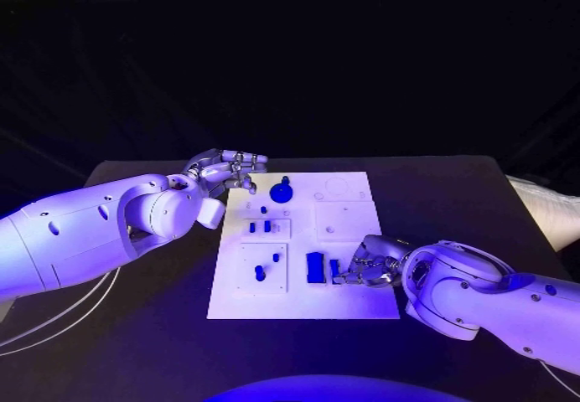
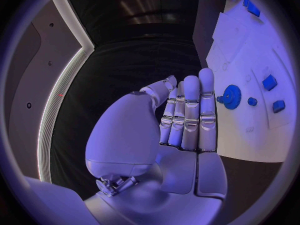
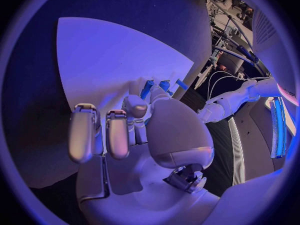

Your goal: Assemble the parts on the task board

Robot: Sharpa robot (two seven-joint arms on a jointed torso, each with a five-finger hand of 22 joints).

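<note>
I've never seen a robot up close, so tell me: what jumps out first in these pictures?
First, the white rectangular task board in the middle of the black table, dotted with small blue parts. A round blue toothed gear sits near its far edge, close to the silver left hand hovering at the board's far left corner. The silver right hand hovers over the board's right side beside a blue block.

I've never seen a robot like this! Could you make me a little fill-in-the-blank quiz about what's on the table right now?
1. The small blue parts lie on a white ____ in the middle of the black table.
2. The round blue gear sits on the board's far end, nearest the robot's ____ hand.
3. The right hand hovers over the board's ____ edge, by a tall blue block.

Missing words: board; left; right
</note>
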